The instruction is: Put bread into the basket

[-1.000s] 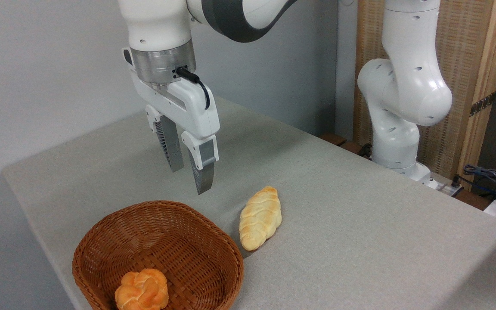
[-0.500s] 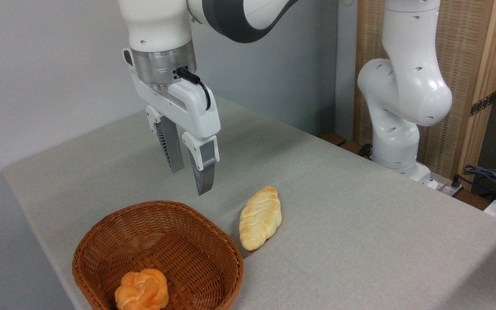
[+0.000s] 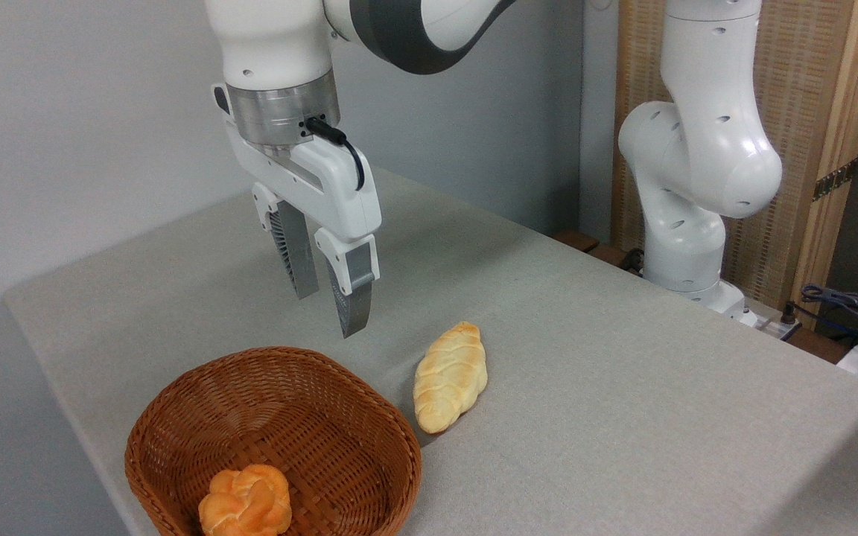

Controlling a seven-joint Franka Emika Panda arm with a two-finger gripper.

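Observation:
The bread (image 3: 450, 377), a braided cream loaf with golden ends, lies on the grey table just right of the basket (image 3: 176, 402), a round brown wicker one at the lower left. My gripper (image 3: 331, 313) hangs in the air above the basket's far rim, up and to the left of the loaf. Its two grey fingers (image 3: 353, 294) point down with a gap between them and nothing in it. The gripper is open.
A small round orange knotted bun (image 3: 245, 502) sits inside the basket near its front. The arm's white base (image 3: 686, 223) stands at the table's far right edge, with cables (image 3: 846, 301) and a wooden panel (image 3: 809, 112) behind it.

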